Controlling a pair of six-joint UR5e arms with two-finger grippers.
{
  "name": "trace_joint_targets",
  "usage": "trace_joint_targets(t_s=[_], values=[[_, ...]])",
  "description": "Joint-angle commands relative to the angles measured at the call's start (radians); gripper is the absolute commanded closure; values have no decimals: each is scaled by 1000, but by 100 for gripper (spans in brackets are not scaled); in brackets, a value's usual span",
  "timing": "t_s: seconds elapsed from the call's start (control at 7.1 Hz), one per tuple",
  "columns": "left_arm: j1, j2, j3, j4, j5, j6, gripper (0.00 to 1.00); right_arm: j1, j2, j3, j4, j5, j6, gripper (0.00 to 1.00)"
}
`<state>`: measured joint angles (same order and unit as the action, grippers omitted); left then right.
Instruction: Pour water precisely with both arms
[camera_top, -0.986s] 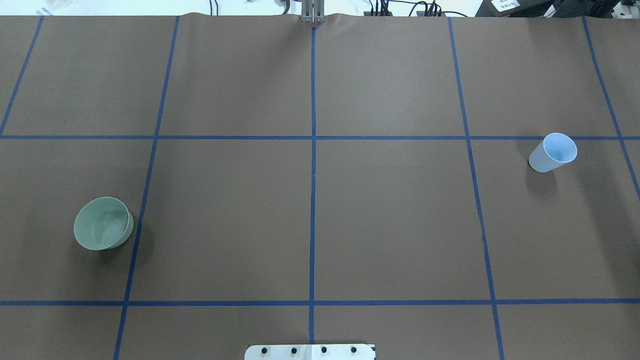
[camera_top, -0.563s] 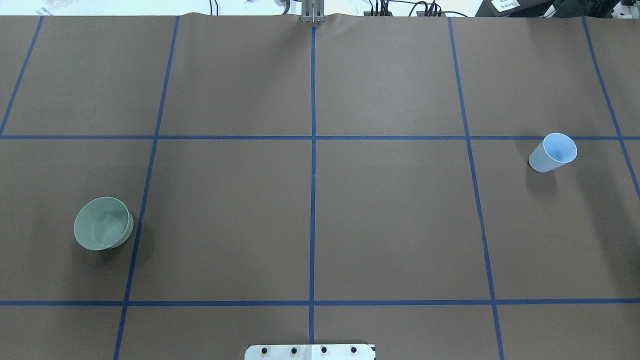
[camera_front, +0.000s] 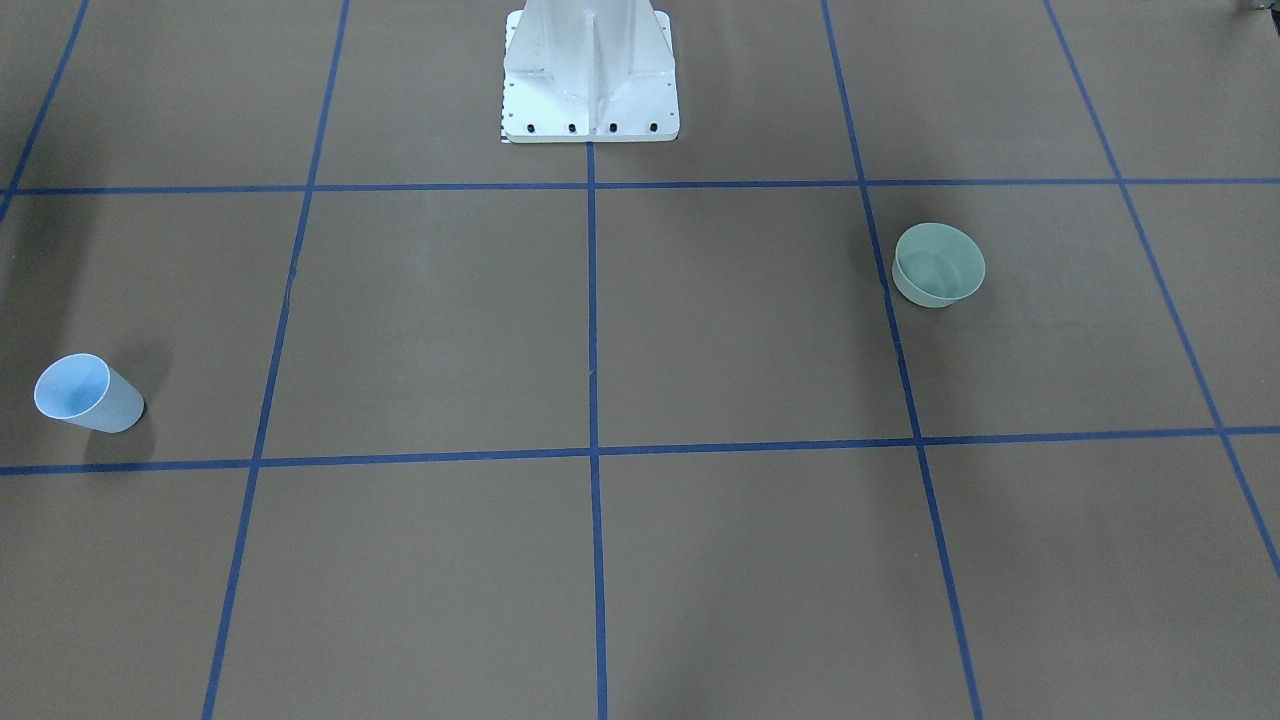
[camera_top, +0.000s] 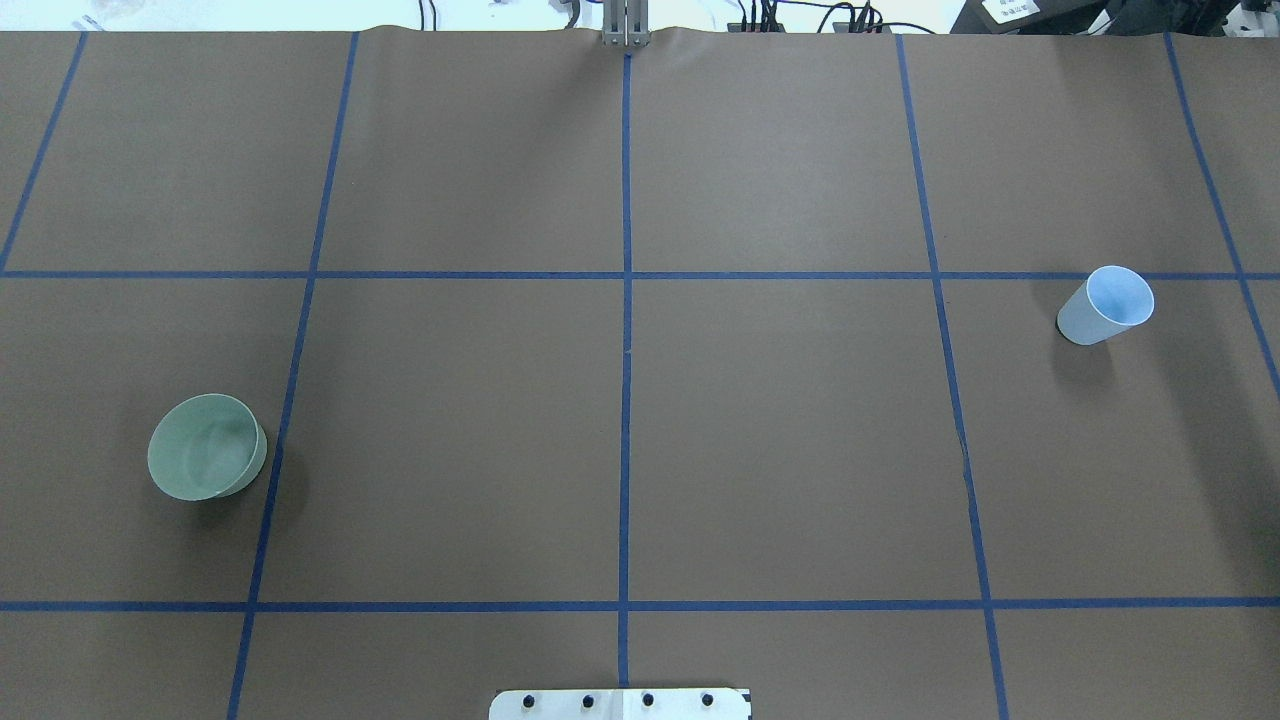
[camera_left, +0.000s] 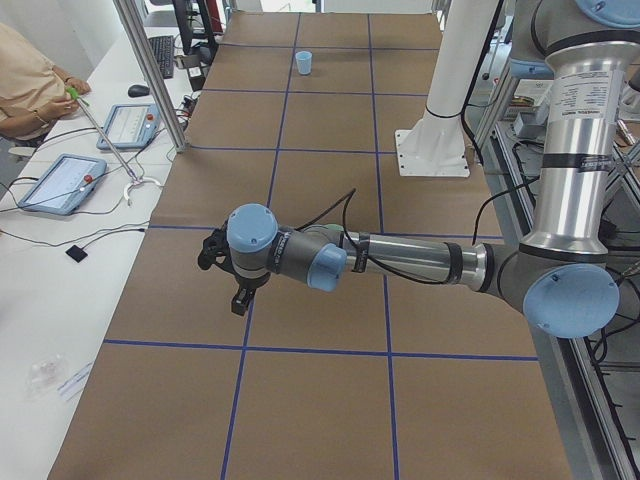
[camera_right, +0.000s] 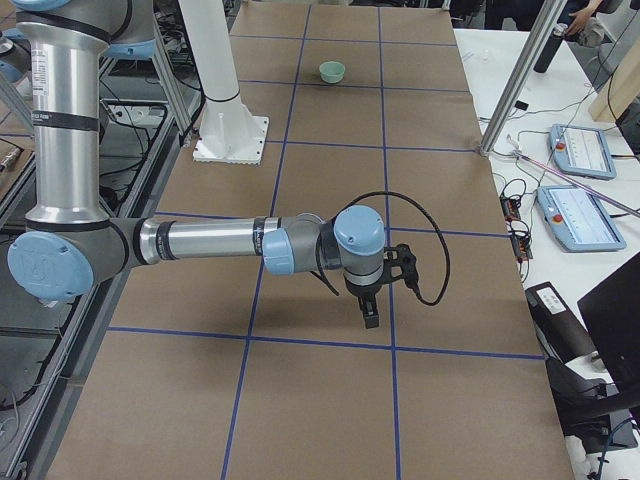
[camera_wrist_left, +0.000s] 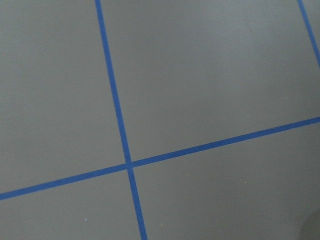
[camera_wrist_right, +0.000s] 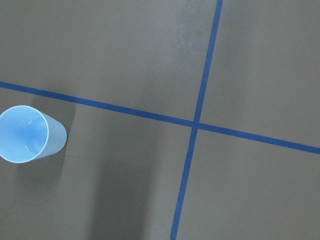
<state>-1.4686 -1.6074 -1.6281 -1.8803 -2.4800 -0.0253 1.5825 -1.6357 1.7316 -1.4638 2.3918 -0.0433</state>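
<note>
A green bowl (camera_top: 207, 446) stands on the brown table on my left side; it looks empty. It also shows in the front view (camera_front: 938, 264) and far off in the exterior right view (camera_right: 332, 71). A light blue cup (camera_top: 1105, 305) stands upright on my right side and shows at the left edge of the right wrist view (camera_wrist_right: 26, 134). My left gripper (camera_left: 238, 300) and my right gripper (camera_right: 370, 314) hang over the table ends and show only in the side views. Both are open.
The white pedestal (camera_front: 590, 80) stands at the table's robot-side edge. Blue tape lines (camera_top: 625, 400) divide the brown cover into squares. A side bench with tablets (camera_left: 62, 183) and a seated person (camera_left: 30, 80) runs along the far side.
The inside of the green bowl looks unchanged. The bowl and the cup have not moved.
</note>
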Motion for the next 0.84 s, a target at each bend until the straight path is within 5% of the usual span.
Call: trace_joint_targets(t_s=[0.0,0.42,0.7], values=[[150,6,-25,-107,25,-275,0,-44,2,6,39,-14,146,0],[399,59,-64,-295,231,-679,0,-45,2,6,45,-13,149,0],[569,177,-192,-298,330,-741,0,-45,0,5,45,-13,149,0]])
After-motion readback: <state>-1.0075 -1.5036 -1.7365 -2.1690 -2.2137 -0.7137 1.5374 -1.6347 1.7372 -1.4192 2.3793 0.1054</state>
